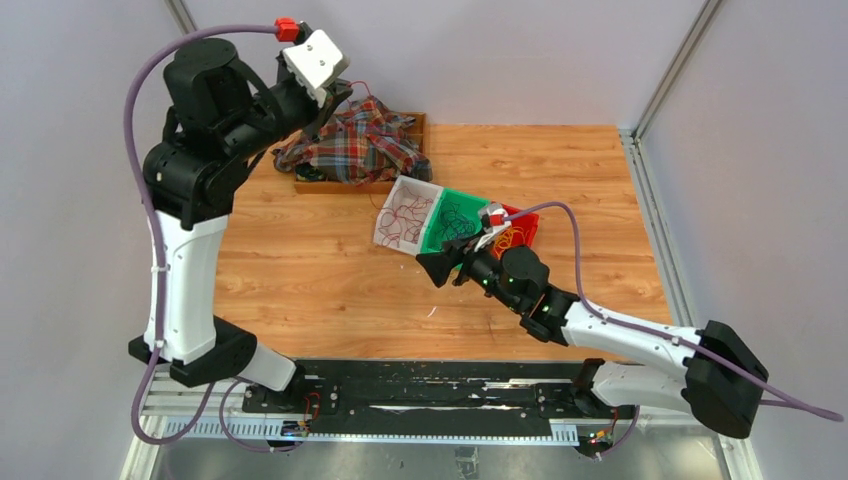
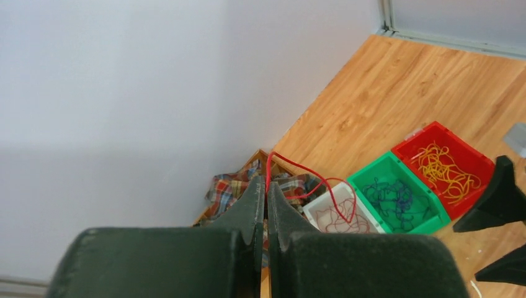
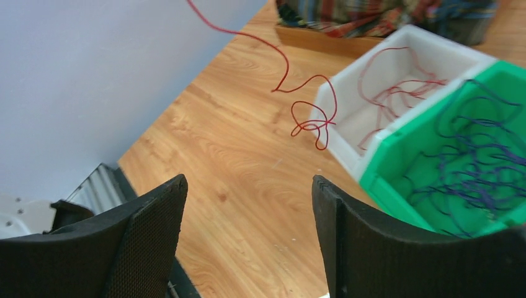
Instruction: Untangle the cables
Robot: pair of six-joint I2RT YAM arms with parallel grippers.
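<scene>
My left gripper [image 1: 335, 95] is raised high at the back left, shut on one end of a thin red cable [image 2: 308, 169]. The cable loops down from the closed fingertips [image 2: 265, 183] and its free end dangles beside the white bin [image 2: 322, 202]. It also shows in the right wrist view [image 3: 282, 68]. Dark red cables lie in the white bin [image 1: 387, 210], blue ones in the green bin [image 1: 460, 197], yellow-orange ones in the red bin [image 1: 526, 216]. My right gripper [image 1: 437, 270] is open and empty, well above the table in front of the bins [image 3: 248, 183].
A plaid cloth [image 1: 360, 140] is heaped in a wooden tray at the back, under my left gripper. The three bins stand side by side mid-table. White walls close in the left and the back. The table's metal rim runs along the right.
</scene>
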